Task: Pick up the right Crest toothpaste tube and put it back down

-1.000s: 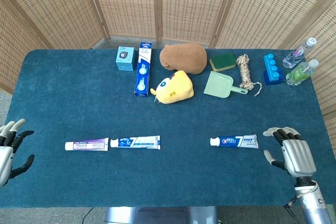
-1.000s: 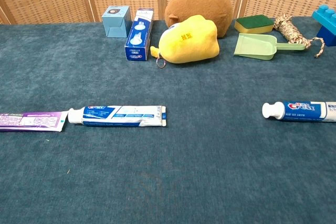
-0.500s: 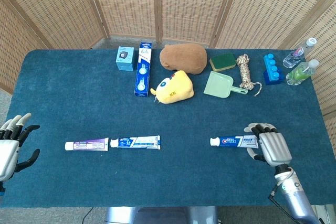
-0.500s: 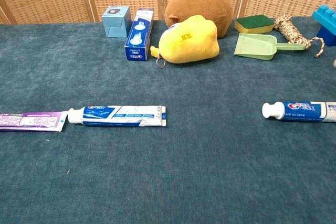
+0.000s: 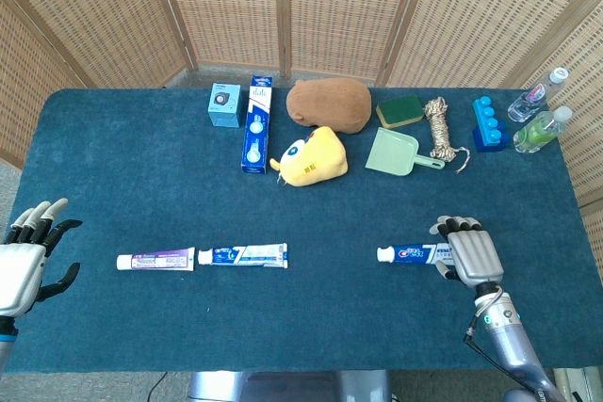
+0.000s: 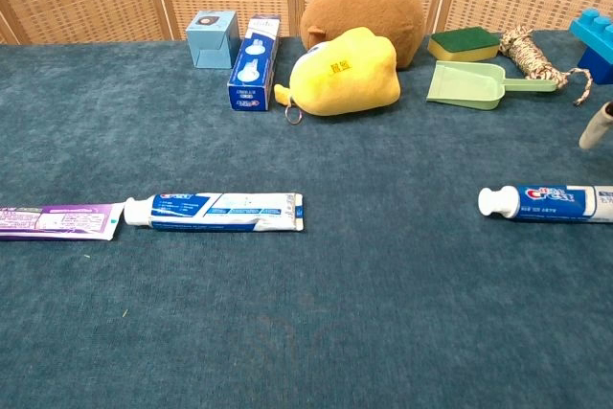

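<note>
Right Crest toothpaste tube [image 5: 420, 254] flat on table, looks light, squashy; take mid-body. Right hand [image 5: 468, 251] over tail, fingers apart, holding nothing.

Woven wicker screen [image 5: 283, 7] behind blue-carpeted table [image 5: 141, 185]

Both views are bright and evenly lit by soft, diffuse light, with no glare. Shadows are faint: a thin one lies under the right hand [image 5: 468, 251]. Focus is sharp throughout the head view; the chest view shows no evident blur either.
</note>
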